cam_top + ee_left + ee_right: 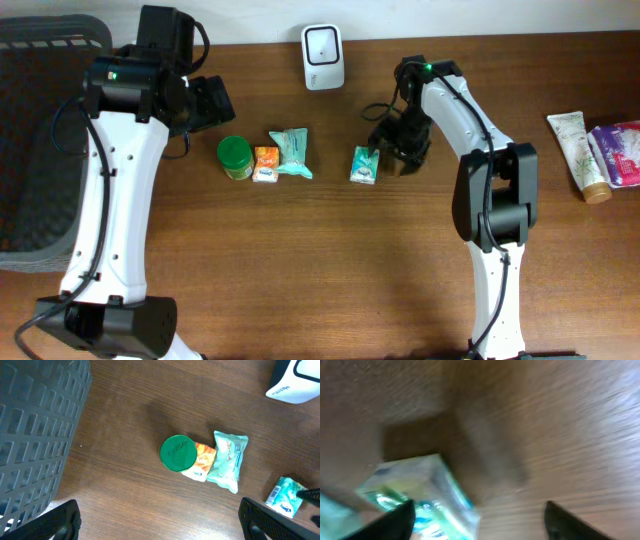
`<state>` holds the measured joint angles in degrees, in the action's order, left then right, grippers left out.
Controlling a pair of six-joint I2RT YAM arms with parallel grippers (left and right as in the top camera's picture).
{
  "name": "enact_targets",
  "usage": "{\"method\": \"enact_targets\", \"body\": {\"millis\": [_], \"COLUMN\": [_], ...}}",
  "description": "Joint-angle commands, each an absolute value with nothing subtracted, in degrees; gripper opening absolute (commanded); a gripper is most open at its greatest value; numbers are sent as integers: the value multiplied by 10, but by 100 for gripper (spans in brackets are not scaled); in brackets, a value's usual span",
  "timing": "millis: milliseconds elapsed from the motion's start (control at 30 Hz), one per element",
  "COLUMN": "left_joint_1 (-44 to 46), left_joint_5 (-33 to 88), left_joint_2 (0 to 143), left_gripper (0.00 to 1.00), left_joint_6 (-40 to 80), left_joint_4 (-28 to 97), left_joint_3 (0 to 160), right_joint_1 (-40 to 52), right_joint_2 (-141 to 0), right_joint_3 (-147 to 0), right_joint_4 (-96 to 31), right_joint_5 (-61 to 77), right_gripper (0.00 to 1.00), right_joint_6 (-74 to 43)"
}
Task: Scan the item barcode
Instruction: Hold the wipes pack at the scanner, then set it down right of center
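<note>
Overhead, we see the small teal box [365, 165] lying on the wooden table [330, 260], just at 9 o'clock of the right gripper [398, 140] and at about 5 o'clock of the white scanner [323, 57], which stands near the table's 12 o'clock edge. From the right wrist the view is blurred, yet we can make out the gripper's two dark fingers [400, 520] standing wide apart, with the box [425, 495] low on the 9 o'clock side beside one of them; we cannot tell whether it touches that finger. The box rests on the wood and nothing is clamped on it. The left gripper [205, 100] hangs over the table's 10 o'clock area with its fingers [50, 525] spread wide, holding nothing. Below it we see a row of three things touching one another: a jar with a green lid [178, 453], shut so its contents are hidden from us, an orange packet [202, 460] at its 3 o'clock, and a teal pouch [228, 460] further at 3 o'clock. The grey mesh basket [40, 150] fills the 9 o'clock edge; we see only its grid walls and dark floor. At the 3 o'clock edge lie a cream tube [580, 155] and a purple packet [618, 152], side by side and well apart from the box.
</note>
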<state>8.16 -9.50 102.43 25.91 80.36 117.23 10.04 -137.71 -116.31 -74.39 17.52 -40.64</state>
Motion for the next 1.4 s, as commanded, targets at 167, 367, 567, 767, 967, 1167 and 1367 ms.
{"method": "enact_targets", "body": {"millis": [167, 367, 567, 767, 967, 1167, 1367], "left_joint_1": [78, 78, 78, 78, 78, 78, 78], "left_joint_5": [-99, -99, -99, -99, -99, -99, -99], "left_joint_2": [1016, 1016, 1016, 1016, 1016, 1016, 1016], "left_gripper": [99, 99, 99, 99, 99, 99, 99], "left_joint_6": [252, 252, 252, 252, 252, 252, 252], "left_joint_4": [803, 803, 803, 803, 803, 803, 803], "left_joint_3": [1177, 1177, 1177, 1177, 1177, 1177, 1177], "right_joint_1": [161, 280, 319, 318, 265, 138, 39], "right_joint_2": [-1348, -1361, -1364, -1362, -1359, -1362, -1362], "right_joint_3": [-1347, -1339, -1177, -1106, -1261, -1239, -1050], "right_joint_4": [-864, -843, -729, -650, -738, -724, -594], "right_joint_5": [-29, -208, -280, -275, -121, 391, 562], "right_gripper": [83, 76, 63, 9, 4, 4, 7], "right_joint_6": [-353, -398, -460, -448, -346, -144, -133]}}
